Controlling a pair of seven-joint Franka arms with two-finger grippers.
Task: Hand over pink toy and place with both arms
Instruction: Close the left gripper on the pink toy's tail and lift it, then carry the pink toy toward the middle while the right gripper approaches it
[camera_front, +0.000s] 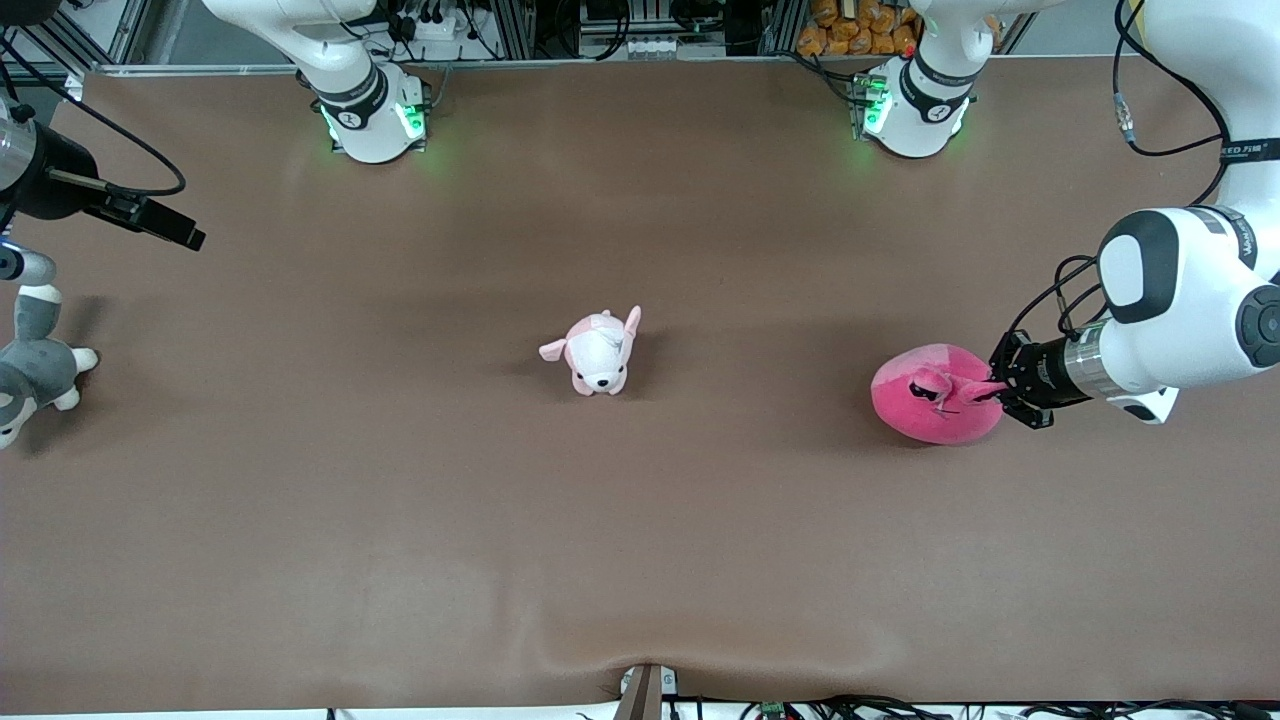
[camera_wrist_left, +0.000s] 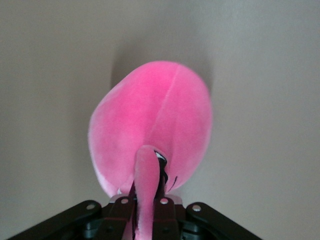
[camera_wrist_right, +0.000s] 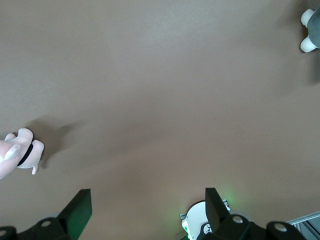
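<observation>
The hot-pink toy (camera_front: 930, 405) is toward the left arm's end. My left gripper (camera_front: 995, 392) points nearly straight down and is shut on one of its ear-like flaps (camera_wrist_left: 145, 172). In the left wrist view the toy's round body (camera_wrist_left: 150, 120) hangs down from my left gripper (camera_wrist_left: 148, 202), with the flap pinched between the fingers. I cannot tell whether the toy touches the table. My right gripper (camera_front: 185, 235) is open and empty in the air over the right arm's end of the table; its spread fingers frame bare table in the right wrist view (camera_wrist_right: 147, 200).
A pale pink-and-white puppy plush (camera_front: 598, 352) stands mid-table and shows in the right wrist view (camera_wrist_right: 17, 152). A grey-and-white plush (camera_front: 30, 370) lies at the right arm's end of the table. The brown table cover (camera_front: 640, 560) has a wrinkle near its front edge.
</observation>
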